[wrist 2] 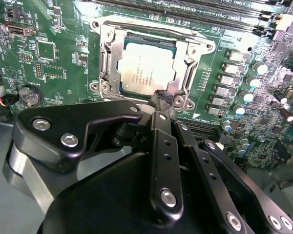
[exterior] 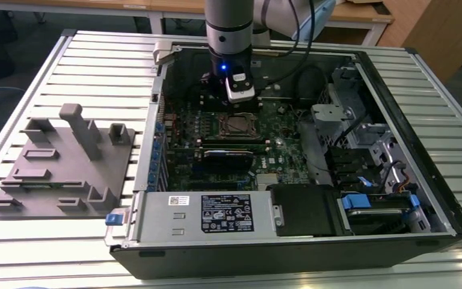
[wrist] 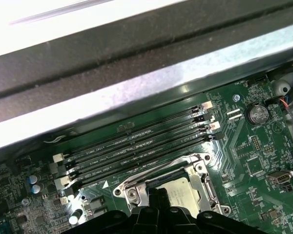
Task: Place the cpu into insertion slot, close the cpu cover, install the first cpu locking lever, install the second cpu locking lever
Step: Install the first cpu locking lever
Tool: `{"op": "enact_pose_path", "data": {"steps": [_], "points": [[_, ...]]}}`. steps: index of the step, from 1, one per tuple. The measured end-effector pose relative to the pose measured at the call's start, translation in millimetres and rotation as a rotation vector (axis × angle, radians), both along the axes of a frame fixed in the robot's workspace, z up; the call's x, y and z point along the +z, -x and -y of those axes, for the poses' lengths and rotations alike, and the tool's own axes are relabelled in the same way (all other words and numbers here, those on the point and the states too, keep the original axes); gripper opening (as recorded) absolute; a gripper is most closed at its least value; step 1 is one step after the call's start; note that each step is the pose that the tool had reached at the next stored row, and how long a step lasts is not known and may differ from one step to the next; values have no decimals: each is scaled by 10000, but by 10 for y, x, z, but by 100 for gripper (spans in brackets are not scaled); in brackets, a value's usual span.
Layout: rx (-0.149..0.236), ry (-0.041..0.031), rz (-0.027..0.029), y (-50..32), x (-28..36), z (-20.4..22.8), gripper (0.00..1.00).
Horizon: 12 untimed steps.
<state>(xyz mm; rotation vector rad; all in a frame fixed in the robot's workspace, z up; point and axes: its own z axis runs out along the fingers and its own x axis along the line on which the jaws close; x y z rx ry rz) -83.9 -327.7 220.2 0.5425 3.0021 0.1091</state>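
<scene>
Sitting on the wide ribbed silver desk (exterior: 70, 66) is a big black open computer case (exterior: 423, 198), and inside it lies the flat green motherboard (exterior: 283, 159). A grey plastic tray with upright pegs (exterior: 62, 168) rests on the desk at the exterior view's left, well apart from the work.

The grey robot arm (exterior: 229, 24) reaches straight down into the case, and its black gripper (wrist 2: 162, 104) hangs just above one edge of the socket. Its fingers look pressed close together with nothing between them, so it seems clenched and empty.

The small square grey-silver cpu (wrist 2: 147, 67) already lies flat in the black-framed insertion slot (wrist 2: 121, 40). The thin silver-brown metal cpu cover (wrist 2: 108, 56) with its square window looks folded down around the chip. A thin silver wire locking lever (wrist: 158, 167) curves along one side of the socket in the first wrist view; I cannot tell if it is hooked.

What could go wrong? The gripper tip is very close to the chip. If it pushes down in the wrong spot, it could scratch the cpu or bend the cover. The lever is thin and springy, so it could slip off the gripper and snap back.
</scene>
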Motion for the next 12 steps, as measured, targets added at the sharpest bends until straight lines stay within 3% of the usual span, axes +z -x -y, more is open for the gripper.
{"op": "enact_pose_path", "data": {"steps": [12], "points": [[0, -1, -49, 0, -1, 0, 11]]}}
